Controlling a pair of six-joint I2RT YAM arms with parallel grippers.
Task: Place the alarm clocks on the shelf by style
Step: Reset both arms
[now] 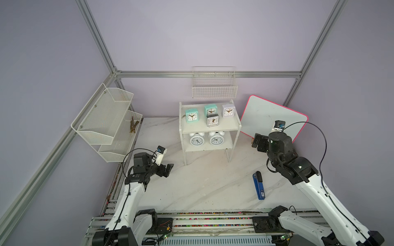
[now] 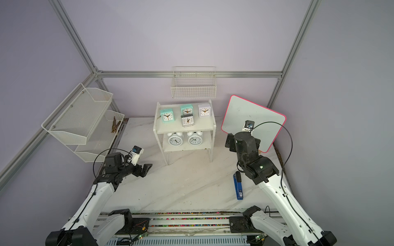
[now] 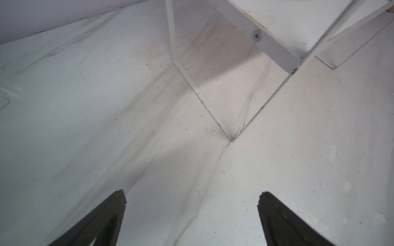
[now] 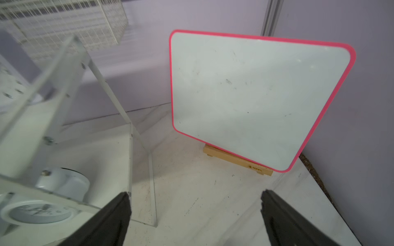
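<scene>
Top tier, white two-tier board shelf (image 1: 226, 127): 4 small square alarm clocks (image 1: 191, 116).
Lower tier: 2 round white twin-bell alarm clocks (image 1: 197, 140), grouped by style.
Left end effector (image 3: 191, 192): wide, empty.
Right end effector (image 4: 194, 192): wide, empty, apparently clear of shelf.

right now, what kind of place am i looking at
Likely a robot lab test cell, not a home. Bare aluminium frame rails edge lilac walls; a white left robot arm and white right robot arm are mounted on a slotted base rail; a white two-tier board shelf holds small alarm clocks.
</scene>
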